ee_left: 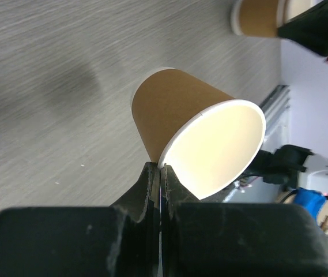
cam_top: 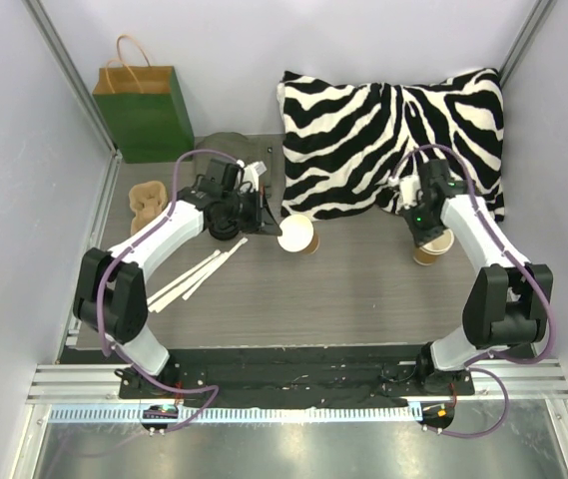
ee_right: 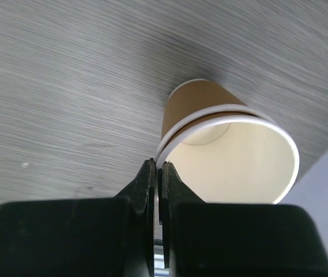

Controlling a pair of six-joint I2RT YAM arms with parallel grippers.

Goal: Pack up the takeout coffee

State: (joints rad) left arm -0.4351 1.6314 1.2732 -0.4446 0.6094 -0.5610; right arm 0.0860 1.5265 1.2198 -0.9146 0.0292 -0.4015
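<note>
No lidded takeout coffee shows in any view. My left gripper (cam_top: 269,228) (ee_left: 160,170) is shut on the white rim of a lidless tan paper cup (cam_top: 298,236) (ee_left: 175,109), which is tilted on its side over the table's middle with its white inside showing. My right gripper (cam_top: 425,239) (ee_right: 159,167) is shut on the rim of the upper of two nested lidless tan cups (cam_top: 433,247) (ee_right: 210,104) at the right, just in front of the pillow. The same nested cups (ee_left: 256,17) appear at the top of the left wrist view.
A green paper bag (cam_top: 146,110) with handles stands at the back left. A tan pulp cup tray (cam_top: 149,200) lies left of the left arm. Pale flat sticks (cam_top: 199,274) lie below that arm. A zebra-striped pillow (cam_top: 393,140) fills the back right.
</note>
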